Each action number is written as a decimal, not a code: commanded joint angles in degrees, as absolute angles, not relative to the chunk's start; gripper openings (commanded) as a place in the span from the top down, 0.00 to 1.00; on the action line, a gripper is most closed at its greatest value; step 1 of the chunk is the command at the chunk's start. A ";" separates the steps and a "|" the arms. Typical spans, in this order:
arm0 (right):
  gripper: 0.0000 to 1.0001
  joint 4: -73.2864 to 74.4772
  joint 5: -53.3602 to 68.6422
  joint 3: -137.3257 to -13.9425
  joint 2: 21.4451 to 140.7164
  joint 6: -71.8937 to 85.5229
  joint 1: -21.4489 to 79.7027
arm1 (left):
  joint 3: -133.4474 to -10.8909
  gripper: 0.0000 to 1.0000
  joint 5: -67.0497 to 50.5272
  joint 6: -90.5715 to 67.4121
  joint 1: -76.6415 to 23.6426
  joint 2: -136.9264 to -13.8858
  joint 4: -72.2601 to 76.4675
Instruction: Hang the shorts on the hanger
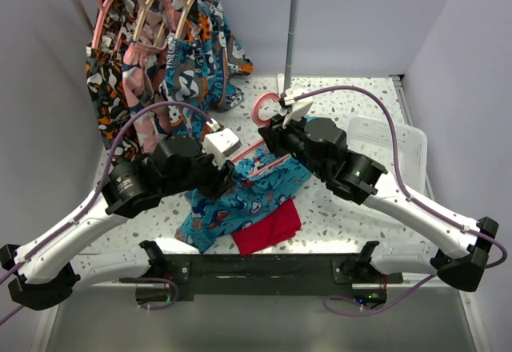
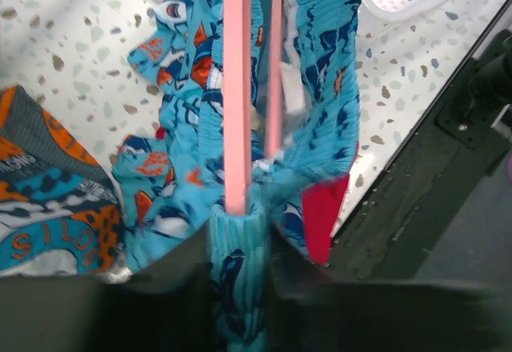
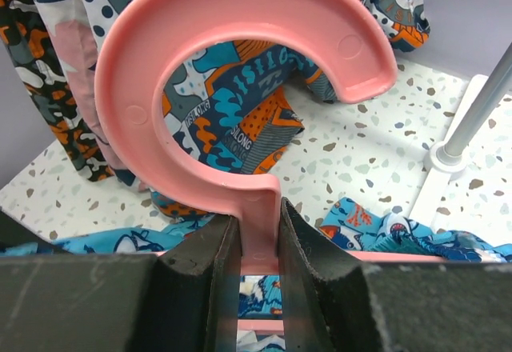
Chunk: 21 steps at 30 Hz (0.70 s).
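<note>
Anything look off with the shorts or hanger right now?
The shorts are bunched unevenly along the hanger, and their lower part is slumped onto a red cloth. Nothing looks torn or broken.

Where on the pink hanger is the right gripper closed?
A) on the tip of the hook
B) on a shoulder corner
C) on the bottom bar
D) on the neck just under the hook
D: the right wrist view shows the right gripper clamped on the neck of the hanger, directly below its curved hook.

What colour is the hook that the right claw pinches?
Pink. The hanger hook shows best in the right wrist view.
</note>
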<state>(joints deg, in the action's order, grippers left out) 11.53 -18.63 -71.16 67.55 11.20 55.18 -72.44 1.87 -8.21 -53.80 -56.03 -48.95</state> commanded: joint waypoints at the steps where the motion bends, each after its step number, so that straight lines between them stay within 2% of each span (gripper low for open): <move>1: 1.00 8.00 -19.86 -74.79 66.97 10.90 55.63 | -70.23 1.00 -1.39 -9.66 -54.14 -54.58 -39.49; 3: 0.99 8.17 -19.86 -74.97 67.24 10.99 55.72 | -69.35 1.00 -0.88 -10.45 -54.14 -53.44 -37.89; 5: 0.84 8.79 -20.21 -75.32 67.41 11.51 55.72 | -67.77 1.00 2.54 -10.98 -54.05 -50.65 -34.46; 8: 0.67 12.03 -21.00 -77.95 68.02 13.44 55.64 | -65.13 1.00 6.23 -12.22 -54.05 -47.64 -31.82; 11: 0.57 14.32 -22.06 -79.98 68.29 15.20 55.63 | -65.65 1.00 8.08 -13.27 -54.05 -47.46 -32.69; 15: 0.51 17.13 -22.24 -82.08 67.94 16.96 55.72 | -67.06 1.00 9.57 -13.71 -54.05 -47.02 -33.92; 19: 0.48 20.73 -23.99 -85.51 67.15 18.37 55.72 | -69.16 1.00 13.43 -14.15 -54.05 -46.67 -36.81; 21: 0.39 22.31 -25.39 -87.27 66.71 18.89 55.72 | -71.00 1.00 14.41 -14.24 -54.14 -46.67 -38.31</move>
<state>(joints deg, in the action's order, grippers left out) 19.16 -21.47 -81.89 68.88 16.56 55.86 -65.43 9.56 -12.95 -54.06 -47.99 -39.90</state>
